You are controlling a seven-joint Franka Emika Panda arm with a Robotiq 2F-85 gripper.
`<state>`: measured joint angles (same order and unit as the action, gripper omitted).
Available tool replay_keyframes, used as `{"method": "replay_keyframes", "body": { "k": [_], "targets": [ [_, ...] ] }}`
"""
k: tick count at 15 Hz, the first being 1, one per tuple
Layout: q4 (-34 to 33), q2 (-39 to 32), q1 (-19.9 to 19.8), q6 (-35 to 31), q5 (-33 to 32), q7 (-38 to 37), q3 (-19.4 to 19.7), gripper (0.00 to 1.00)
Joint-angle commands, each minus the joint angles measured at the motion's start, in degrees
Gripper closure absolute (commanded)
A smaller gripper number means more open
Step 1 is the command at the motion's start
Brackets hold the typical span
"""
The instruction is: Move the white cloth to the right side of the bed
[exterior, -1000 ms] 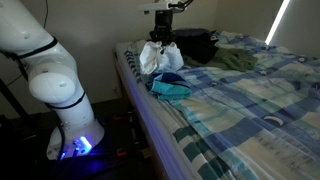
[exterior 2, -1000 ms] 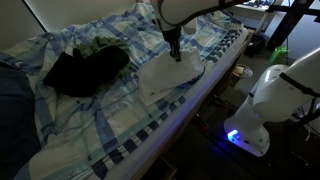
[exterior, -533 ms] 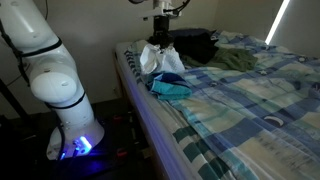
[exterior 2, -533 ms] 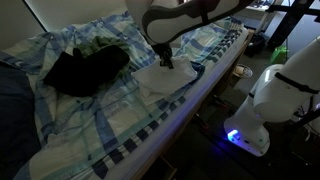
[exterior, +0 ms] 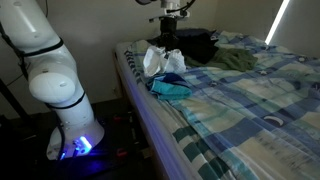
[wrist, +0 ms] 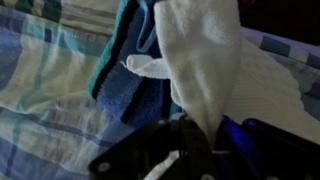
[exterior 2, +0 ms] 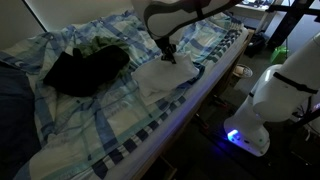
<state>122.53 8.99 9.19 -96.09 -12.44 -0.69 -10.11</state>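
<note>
The white cloth (exterior: 160, 60) is pinched at its top and hangs bunched from my gripper (exterior: 169, 36) near the bed's edge. In an exterior view the cloth (exterior 2: 158, 80) still spreads partly on the plaid sheet below the gripper (exterior 2: 168, 56). In the wrist view the white cloth (wrist: 205, 60) runs as a long fold into the shut jaws of the gripper (wrist: 196, 135), and a teal-blue cloth (wrist: 128, 72) lies beside it.
A teal cloth (exterior: 170, 88) lies on the bed edge just in front of the white one. A black garment (exterior: 195, 45) (exterior 2: 85, 70) and a green one (exterior: 235, 60) (exterior 2: 98, 45) lie further in. The robot base (exterior: 65, 142) stands beside the bed.
The gripper has shifted a little sideways along the bed with the white cloth still pinched; the cloth's raised fold has followed it.
</note>
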Motion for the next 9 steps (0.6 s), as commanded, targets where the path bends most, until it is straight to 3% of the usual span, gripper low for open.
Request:
{"method": "replay_keyframes", "body": {
  "k": [1,6,9],
  "targets": [
    [-0.7,2.2,-1.6,2.8,-2.6,-6.5,0.6,0.97],
    [-0.9,-0.3,-1.1,5.1,-12.2,-20.2,-2.4,0.96],
    [-1.3,-3.4,0.1,5.3,-15.3,-24.9,-4.2,0.97]
  ]
}}
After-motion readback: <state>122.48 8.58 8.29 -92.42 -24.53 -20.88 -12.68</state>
